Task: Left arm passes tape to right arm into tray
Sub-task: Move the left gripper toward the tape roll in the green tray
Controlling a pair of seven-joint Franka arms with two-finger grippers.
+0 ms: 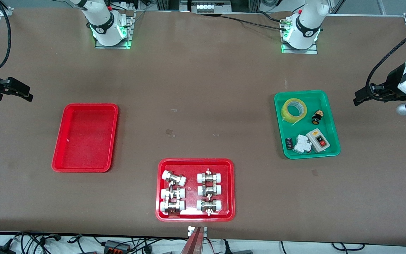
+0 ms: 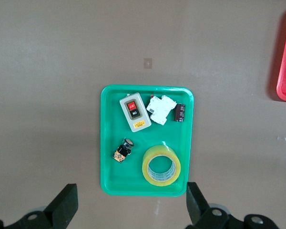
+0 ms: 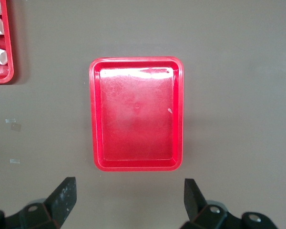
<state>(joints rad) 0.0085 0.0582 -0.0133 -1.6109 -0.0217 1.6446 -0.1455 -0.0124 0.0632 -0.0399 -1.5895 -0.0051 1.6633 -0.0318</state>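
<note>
The tape [image 1: 294,110] [image 2: 161,165], a yellowish translucent roll, lies flat in a green tray [image 1: 331,121] [image 2: 107,143] toward the left arm's end of the table. The plain red tray [image 1: 86,137] [image 3: 136,119] sits toward the right arm's end and holds nothing. My left gripper [image 1: 361,98] [image 2: 131,202] hangs open over bare table just outside the green tray's edge, with nothing between its fingers. My right gripper [image 1: 25,94] [image 3: 129,198] hangs open over bare table beside the red tray, also holding nothing.
The green tray also holds a grey switch box [image 1: 318,140], a white breaker [image 1: 302,144], a small black block [image 1: 289,143] and a black push button [image 1: 317,117]. A wider red tray [image 1: 196,162] of pipe fittings lies near the table's front edge, midway between the arms.
</note>
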